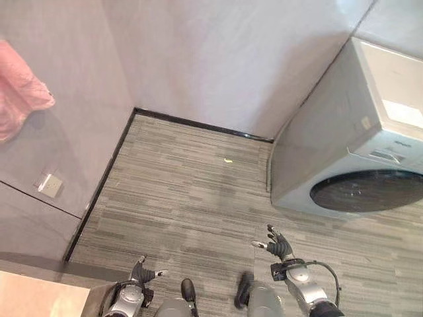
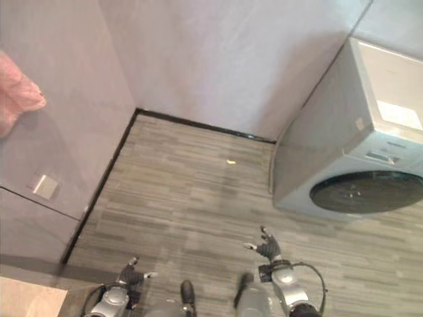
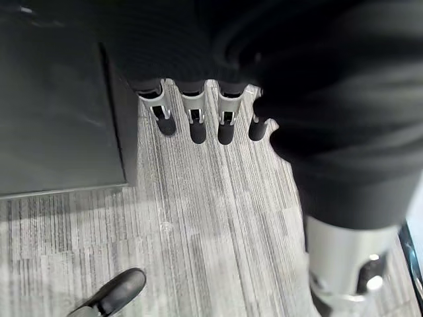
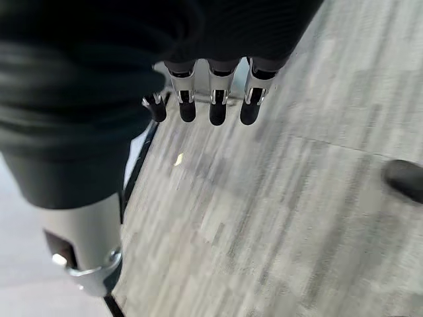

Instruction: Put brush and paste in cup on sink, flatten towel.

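Looking down, I see the big washing machine (image 1: 357, 139) on my right and a pink towel (image 1: 20, 89) hanging up on my left. It looks soft and floppy; I should hold its edges. My left hand (image 3: 192, 119) and right hand (image 4: 211, 99) hang open, holding nothing.

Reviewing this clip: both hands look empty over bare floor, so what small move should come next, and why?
Probably a turn toward the robot's left. Both the left hand and right hand hang open, holding nothing, above the grey floor. The pink towel hangs at the left edge; the washing machine on the right is not part of the job.
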Controlling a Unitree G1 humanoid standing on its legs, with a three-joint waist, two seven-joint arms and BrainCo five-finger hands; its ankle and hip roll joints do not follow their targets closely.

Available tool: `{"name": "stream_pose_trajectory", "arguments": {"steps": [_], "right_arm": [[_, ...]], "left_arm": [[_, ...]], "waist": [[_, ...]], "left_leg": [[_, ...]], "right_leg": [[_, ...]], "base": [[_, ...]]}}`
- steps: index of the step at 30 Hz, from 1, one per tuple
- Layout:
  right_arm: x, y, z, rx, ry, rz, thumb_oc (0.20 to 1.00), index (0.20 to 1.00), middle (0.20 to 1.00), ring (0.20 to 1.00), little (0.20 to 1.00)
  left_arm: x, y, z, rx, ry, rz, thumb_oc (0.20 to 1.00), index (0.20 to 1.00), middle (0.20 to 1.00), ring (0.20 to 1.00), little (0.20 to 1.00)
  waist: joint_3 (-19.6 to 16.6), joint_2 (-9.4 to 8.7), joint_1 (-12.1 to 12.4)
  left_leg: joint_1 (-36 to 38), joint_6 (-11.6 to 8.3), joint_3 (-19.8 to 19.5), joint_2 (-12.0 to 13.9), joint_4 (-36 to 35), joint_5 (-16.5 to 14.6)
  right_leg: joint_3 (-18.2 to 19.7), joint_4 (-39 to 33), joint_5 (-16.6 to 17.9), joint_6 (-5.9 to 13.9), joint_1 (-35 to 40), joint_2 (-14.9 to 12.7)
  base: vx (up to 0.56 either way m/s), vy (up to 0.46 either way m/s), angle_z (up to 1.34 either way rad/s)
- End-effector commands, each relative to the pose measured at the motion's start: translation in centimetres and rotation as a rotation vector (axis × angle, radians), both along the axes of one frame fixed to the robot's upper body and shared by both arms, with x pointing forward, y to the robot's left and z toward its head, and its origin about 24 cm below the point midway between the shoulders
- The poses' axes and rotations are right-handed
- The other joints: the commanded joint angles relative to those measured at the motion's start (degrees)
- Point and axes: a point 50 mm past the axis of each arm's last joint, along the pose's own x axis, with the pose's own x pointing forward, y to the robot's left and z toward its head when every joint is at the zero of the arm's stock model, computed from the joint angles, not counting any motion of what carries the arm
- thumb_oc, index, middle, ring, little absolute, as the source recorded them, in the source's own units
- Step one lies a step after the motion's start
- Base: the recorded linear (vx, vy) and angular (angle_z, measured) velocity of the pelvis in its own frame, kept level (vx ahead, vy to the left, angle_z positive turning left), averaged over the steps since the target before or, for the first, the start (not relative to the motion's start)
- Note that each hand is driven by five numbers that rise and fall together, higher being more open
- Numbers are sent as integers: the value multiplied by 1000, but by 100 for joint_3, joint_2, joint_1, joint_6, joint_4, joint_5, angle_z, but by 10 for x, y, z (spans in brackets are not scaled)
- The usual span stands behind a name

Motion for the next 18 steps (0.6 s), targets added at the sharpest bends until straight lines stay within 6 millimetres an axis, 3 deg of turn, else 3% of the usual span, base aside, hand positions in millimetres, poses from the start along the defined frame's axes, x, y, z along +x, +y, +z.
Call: {"name": "stream_pose_trajectory", "arguments": {"steps": [1, 4, 7, 8, 9, 11, 12, 13, 14, 17, 18], "right_arm": [[8, -11, 12, -1, -82, -58, 1000, 1000, 1000, 1000, 1000], [3, -14, 7, -9, -53, -63, 1000, 1000, 1000, 1000, 1000], [6, -15, 9, -15, -64, -48, 1000, 1000, 1000, 1000, 1000], [10, -13, 13, -2, -84, -35, 1000, 1000, 1000, 1000, 1000], [10, -13, 13, -2, -84, -35, 1000, 1000, 1000, 1000, 1000], [10, -20, 18, -17, -107, -29, 1000, 1000, 1000, 1000, 1000], [10, -20, 18, -17, -107, -29, 1000, 1000, 1000, 1000, 1000], [10, -24, 20, -28, -116, -36, 1000, 1000, 1000, 1000, 1000], [10, -28, 20, -41, -115, -43, 1000, 1000, 1000, 1000, 1000], [8, -38, 20, -76, -103, -61, 1000, 1000, 1000, 1000, 1000], [6, -43, 19, -88, -95, -76, 1000, 1000, 1000, 1000, 1000]], "left_arm": [[6, 31, 12, 102, -44, 45, 1000, 1000, 1000, 1000, 1000], [-2, 30, 7, 81, -20, 85, 1000, 1000, 1000, 1000, 1000], [-6, 32, 6, 67, -21, 130, 1000, 1000, 1000, 1000, 1000], [-6, 33, 6, 71, -24, 139, 1000, 1000, 1000, 1000, 1000], [-6, 33, 6, 71, -24, 139, 1000, 1000, 1000, 1000, 1000], [-4, 36, 8, 70, -42, 164, 1000, 1000, 1000, 1000, 1000], [-4, 36, 9, 70, -42, 164, 1000, 1000, 1000, 1000, 1000], [4, 36, 12, 69, -72, 159, 1000, 1000, 1000, 1000, 1000], [11, 34, 16, 67, -99, 150, 1000, 1000, 1000, 1000, 1000], [23, 34, 23, 65, -146, 152, 1000, 1000, 1000, 1000, 1000], [28, 32, 25, 56, -167, 154, 1000, 1000, 1000, 1000, 1000]], "waist": [[-69, -31, 7], [-102, -47, -6], [-71, -91, 14], [-28, -128, 27], [-26, -123, 21], [76, -212, 57], [70, -202, 45], [172, -269, 114], [268, -317, 160], [345, -364, 184], [338, -362, 175]], "left_leg": [[-309, -318, -311, 159, 382, -66], [-284, -401, -493, 130, 597, -253], [-297, -511, -641, 296, 900, -311], [-353, -614, -733, 415, 1241, -288], [-358, -617, -740, 421, 1255, -297], [-751, -811, -822, 657, 2337, 140], [-784, -817, -841, 669, 2378, 123], [-1090, -878, -862, 715, 2879, 367], [-1323, -888, -837, 731, 3306, 417], [-1665, -911, -565, 837, 3562, 446], [-1795, -903, -350, 914, 3274, 427]], "right_leg": [[139, -299, 590, 92, 557, 156], [263, -763, 457, 44, 673, 330], [418, -672, 235, -42, 612, 530], [418, -604, 8, -215, 634, 742], [411, -602, 4, -218, 638, 746], [258, -688, -211, -488, 877, 975], [242, -690, -210, -493, 872, 985], [193, -744, -243, -575, 968, 1021], [115, -780, -280, -636, 1056, 1042], [-37, -841, -399, -695, 1200, 1071], [-130, -916, -433, -686, 1273, 1061]], "base": [[304, -48, 57], [364, -98, 23], [336, -170, -11], [194, -144, 1], [381, -304, 12], [250, -265, 15], [103, -215, 13], [81, -195, 20], [80, -193, 17], [140, -129, 10], [301, -37, 32]]}}
